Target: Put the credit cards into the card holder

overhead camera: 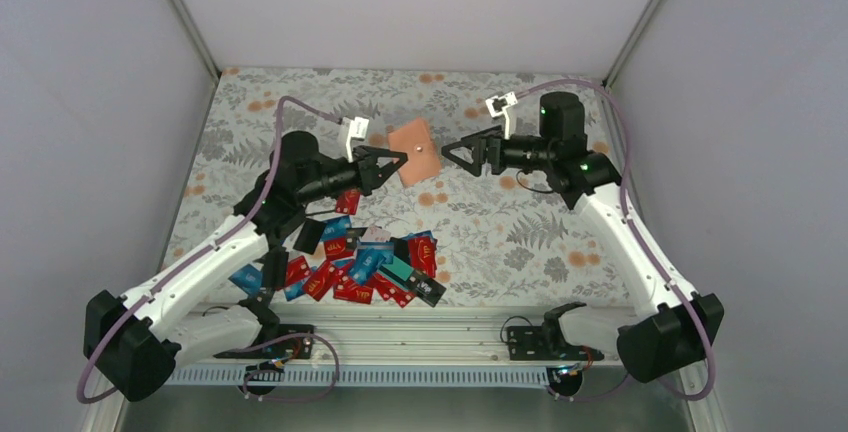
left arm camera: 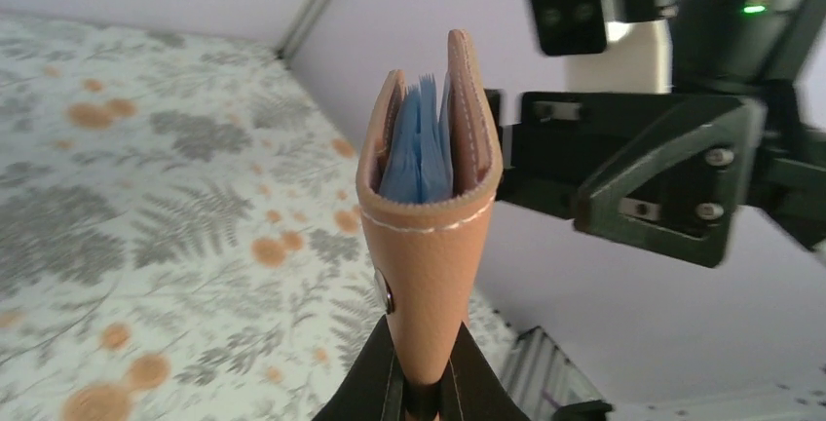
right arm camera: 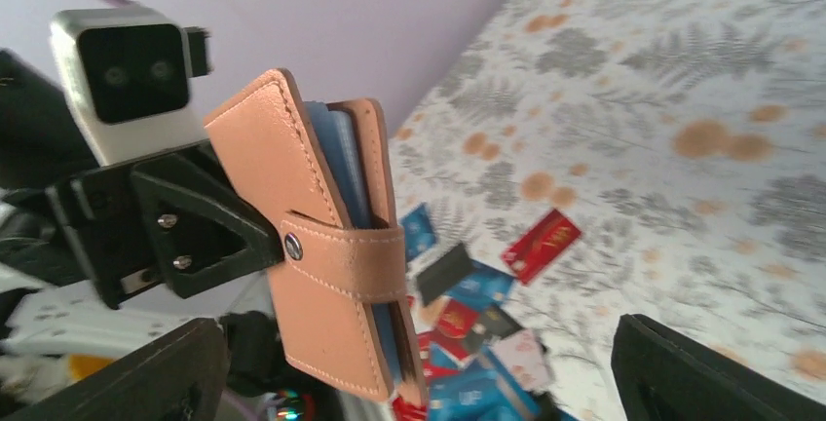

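Observation:
My left gripper (overhead camera: 402, 160) is shut on the tan card holder (overhead camera: 415, 152) and holds it in the air above the table's middle. In the left wrist view the card holder (left arm camera: 429, 216) stands on end between my fingers, with its blue lining showing at the top. Its strap is snapped shut in the right wrist view (right arm camera: 321, 246). My right gripper (overhead camera: 447, 147) is open and empty, just right of the holder and facing it. The credit cards (overhead camera: 365, 262), mostly red and blue, lie in a loose pile near the front; they also show in the right wrist view (right arm camera: 487, 314).
A single red card (overhead camera: 347, 201) lies apart under the left arm. The flowered cloth (overhead camera: 520, 232) covers the table. Grey walls close in the back and both sides. A metal rail (overhead camera: 420, 322) runs along the near edge by the arm bases.

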Tool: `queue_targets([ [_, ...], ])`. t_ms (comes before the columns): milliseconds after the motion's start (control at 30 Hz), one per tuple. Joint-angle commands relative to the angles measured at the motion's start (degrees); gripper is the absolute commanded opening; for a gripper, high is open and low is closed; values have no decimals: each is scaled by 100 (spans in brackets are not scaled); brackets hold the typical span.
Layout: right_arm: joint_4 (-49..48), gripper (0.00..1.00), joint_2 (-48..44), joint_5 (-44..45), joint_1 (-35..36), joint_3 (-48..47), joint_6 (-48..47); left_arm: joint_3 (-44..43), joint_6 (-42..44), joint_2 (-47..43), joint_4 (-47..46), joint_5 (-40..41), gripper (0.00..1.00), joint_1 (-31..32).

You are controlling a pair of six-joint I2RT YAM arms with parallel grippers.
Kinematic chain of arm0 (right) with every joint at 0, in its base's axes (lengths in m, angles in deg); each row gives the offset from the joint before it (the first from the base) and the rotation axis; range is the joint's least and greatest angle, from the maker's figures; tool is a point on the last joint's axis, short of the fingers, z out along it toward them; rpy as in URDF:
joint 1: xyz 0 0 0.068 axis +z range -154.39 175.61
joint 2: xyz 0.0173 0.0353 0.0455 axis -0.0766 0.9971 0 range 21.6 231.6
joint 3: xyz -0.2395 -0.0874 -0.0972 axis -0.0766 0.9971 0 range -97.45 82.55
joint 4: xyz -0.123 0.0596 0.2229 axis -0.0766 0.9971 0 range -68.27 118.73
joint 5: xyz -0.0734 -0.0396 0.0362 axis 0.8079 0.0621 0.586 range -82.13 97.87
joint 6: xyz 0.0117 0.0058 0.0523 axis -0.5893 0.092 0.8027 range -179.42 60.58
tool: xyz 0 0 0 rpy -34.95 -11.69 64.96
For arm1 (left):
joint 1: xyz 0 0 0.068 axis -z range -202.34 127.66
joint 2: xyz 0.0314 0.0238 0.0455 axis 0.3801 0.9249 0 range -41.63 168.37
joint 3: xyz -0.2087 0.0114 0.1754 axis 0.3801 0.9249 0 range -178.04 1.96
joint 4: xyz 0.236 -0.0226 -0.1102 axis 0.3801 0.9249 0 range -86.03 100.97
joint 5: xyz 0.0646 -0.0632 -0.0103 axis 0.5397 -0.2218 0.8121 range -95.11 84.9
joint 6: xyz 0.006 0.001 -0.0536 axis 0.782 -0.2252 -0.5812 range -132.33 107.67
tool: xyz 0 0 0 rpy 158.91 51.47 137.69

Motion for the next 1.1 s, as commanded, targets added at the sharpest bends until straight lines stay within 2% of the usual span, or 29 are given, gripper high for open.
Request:
queue_targets([
  [0,693,100,-220,1391,5,-138,-643,37,350,-53,865,958,2,76],
  [100,781,100,-285,1716,16,23,-677,148,392,-11,1055,1201,2,136],
  [300,478,100,-302,1464,128,669,-270,318,159,376,1239,1927,2,385],
  [433,408,100,-261,1570,323,875,-150,422,9,715,1090,2049,2,577],
  [767,286,99,208,2321,1053,996,293,-34,143,1365,1442,2572,2,1083],
  [1067,28,76,631,2673,1402,1042,1109,-232,131,1550,1597,2745,2,1214],
])
